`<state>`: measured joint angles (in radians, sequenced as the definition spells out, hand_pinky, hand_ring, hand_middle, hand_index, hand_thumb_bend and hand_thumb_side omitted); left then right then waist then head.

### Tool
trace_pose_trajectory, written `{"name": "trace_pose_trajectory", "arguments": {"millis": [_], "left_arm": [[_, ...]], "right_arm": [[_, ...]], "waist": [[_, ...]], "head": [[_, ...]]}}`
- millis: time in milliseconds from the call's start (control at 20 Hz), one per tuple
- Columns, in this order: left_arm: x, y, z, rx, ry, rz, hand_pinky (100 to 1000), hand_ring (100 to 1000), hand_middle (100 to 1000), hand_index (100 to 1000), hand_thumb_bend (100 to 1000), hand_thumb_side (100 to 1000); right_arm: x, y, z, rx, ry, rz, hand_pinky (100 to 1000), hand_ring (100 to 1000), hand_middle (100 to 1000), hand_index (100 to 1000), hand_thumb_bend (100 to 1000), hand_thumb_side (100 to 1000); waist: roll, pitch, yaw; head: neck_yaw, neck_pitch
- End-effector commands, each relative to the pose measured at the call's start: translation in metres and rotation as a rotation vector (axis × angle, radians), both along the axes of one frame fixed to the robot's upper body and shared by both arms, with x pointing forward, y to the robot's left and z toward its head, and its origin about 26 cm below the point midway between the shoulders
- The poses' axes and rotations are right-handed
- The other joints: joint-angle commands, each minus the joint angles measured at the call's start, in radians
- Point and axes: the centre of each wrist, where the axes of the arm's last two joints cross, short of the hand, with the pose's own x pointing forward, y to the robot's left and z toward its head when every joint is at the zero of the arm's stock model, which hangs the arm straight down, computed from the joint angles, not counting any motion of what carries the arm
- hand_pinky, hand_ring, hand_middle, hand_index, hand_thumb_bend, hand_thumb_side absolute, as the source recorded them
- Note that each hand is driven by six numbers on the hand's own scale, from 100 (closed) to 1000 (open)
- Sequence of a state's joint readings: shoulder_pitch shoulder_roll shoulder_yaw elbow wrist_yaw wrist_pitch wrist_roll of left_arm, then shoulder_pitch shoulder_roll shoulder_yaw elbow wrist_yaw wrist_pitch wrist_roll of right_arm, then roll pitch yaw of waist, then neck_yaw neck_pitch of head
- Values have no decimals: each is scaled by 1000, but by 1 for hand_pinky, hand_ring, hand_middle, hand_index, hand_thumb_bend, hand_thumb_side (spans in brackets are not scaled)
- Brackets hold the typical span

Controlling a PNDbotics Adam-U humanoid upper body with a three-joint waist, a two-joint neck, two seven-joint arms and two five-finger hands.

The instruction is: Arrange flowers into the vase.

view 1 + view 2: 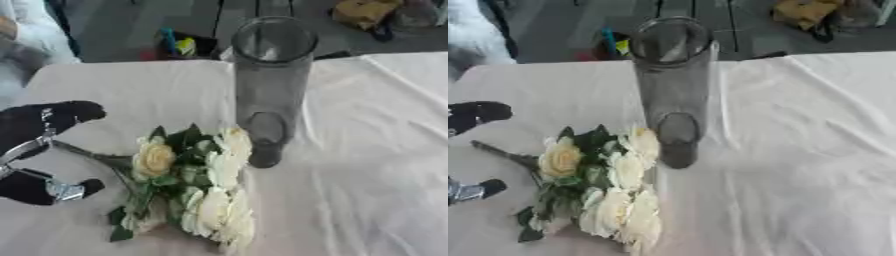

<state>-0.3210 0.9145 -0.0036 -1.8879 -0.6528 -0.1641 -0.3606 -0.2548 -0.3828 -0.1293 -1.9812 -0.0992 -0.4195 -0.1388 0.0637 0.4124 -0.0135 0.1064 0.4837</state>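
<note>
Cream-white artificial flowers (197, 187) lay on the white-clothed table (367, 175), blooms toward the camera, stems pointing left. At the left edge, the left hand (39, 150) spread wide, thumb and fingers on either side of the stem ends without closing. Just right of the flowers stood an upright, empty clear glass vase (269, 85).

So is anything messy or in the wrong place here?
Yes: the flowers lie flat on the white tablecloth in a heap, beside the foot of the upright glass vase, which holds none. The left hand is spread open by their stems. Nothing looks spilled or broken.
</note>
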Motion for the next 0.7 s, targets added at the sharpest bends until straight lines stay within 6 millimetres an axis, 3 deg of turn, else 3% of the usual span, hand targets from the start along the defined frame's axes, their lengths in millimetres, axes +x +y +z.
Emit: {"name": "trace_pose_trajectory", "arguments": {"millis": [50, 700], "left_arm": [[4, 6, 10, 74, 14, 25, 792, 857, 914, 1000, 535, 612], [26, 10, 9, 113, 60, 39, 751, 831, 878, 1000, 516, 630]], "right_arm": [[-3, 0, 8, -27, -24, 9, 625, 484, 445, 671, 100, 984], [-2, 1, 8, -39, -21, 19, 626, 483, 444, 671, 100, 983]], "waist": [[12, -38, -2], [16, -31, -15]], "head": [[7, 2], [25, -3]]}}
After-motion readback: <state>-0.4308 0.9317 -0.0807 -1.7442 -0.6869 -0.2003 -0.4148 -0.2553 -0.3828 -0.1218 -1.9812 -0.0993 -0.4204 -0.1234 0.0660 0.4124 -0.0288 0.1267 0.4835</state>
